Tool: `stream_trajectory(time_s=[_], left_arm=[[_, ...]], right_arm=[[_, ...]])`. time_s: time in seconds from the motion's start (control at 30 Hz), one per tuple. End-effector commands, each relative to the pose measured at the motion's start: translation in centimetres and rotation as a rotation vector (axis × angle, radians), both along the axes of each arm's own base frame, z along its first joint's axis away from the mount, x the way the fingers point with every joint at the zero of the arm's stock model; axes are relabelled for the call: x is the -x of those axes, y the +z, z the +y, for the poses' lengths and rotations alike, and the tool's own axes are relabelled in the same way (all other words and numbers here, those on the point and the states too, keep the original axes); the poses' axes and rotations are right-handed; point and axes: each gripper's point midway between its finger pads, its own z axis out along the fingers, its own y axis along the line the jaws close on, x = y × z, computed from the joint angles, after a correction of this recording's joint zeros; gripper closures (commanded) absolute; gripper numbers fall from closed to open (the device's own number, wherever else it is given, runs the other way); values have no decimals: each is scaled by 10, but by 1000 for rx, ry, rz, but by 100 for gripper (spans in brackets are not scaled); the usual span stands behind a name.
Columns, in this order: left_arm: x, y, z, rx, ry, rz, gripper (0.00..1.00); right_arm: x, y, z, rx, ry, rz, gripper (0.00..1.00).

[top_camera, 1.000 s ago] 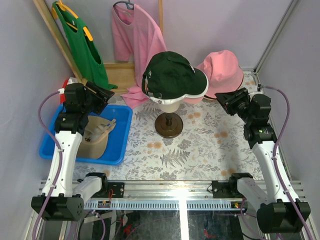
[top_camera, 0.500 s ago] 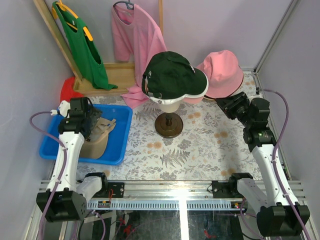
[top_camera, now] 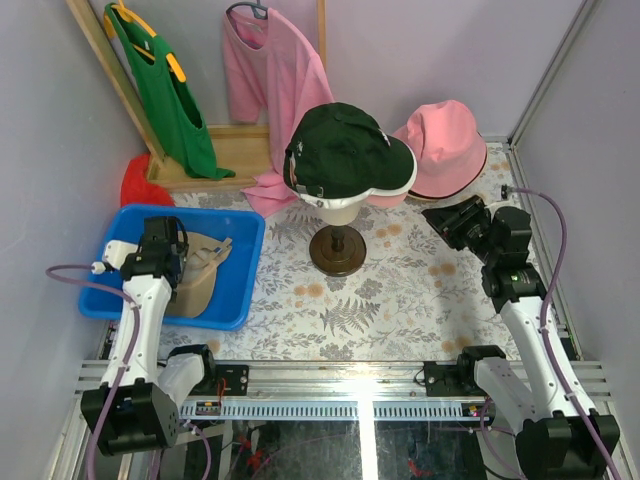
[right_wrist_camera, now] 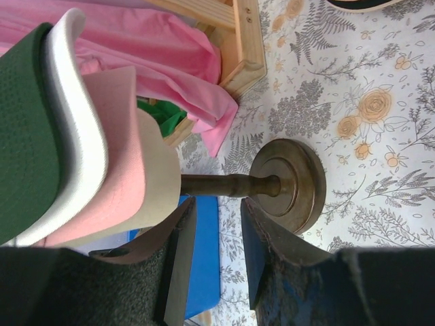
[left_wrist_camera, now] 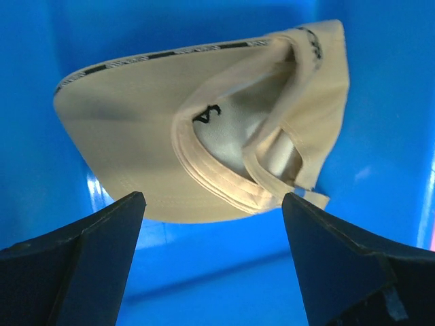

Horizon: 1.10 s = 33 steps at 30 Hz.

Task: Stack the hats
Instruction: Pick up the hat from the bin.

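A dark green cap (top_camera: 345, 150) sits on the mannequin head, on top of a pink cap whose brim (top_camera: 387, 198) shows under it. Both show in the right wrist view: green cap (right_wrist_camera: 27, 136), pink cap (right_wrist_camera: 112, 163). A pink bucket hat (top_camera: 450, 145) lies behind, on the right. A tan cap (top_camera: 203, 268) lies upside down in the blue bin (top_camera: 238, 295). My left gripper (top_camera: 165, 262) hangs open over the tan cap (left_wrist_camera: 204, 136), its jaws wide and empty (left_wrist_camera: 212, 200). My right gripper (top_camera: 440, 220) is open with a narrow gap (right_wrist_camera: 217, 204), right of the mannequin stand.
The beige mannequin head (right_wrist_camera: 160, 176) stands on a dark wooden stand (top_camera: 337, 250) at the table's middle. A pink shirt (top_camera: 270, 80) and a green garment (top_camera: 165, 90) hang on a wooden rack at the back. A red cloth (top_camera: 140, 185) lies behind the bin.
My left arm has swung down and toward the near side, and its gripper is now low over the tan cap in the bin. My right gripper has shifted slightly left toward the stand.
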Motion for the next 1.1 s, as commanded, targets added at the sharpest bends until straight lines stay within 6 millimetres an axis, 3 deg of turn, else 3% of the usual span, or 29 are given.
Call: stream_trajectory(time_s=[0.0,0.17,0.57,1.07], left_arm=[[-1,-1,26,-89,155,-105,19],[-11,-12,35,-117,197,-172,18],[-62,0,46,-171,146,-279,17],[-100,-28,50,-147,109,-257,25]], right_arm=[[8,22,9,1,51,-86,60],[15,27,10,5,58,-100,60],[20,24,6,18,43,-106,60],[11,22,3,52,35,-98,60]])
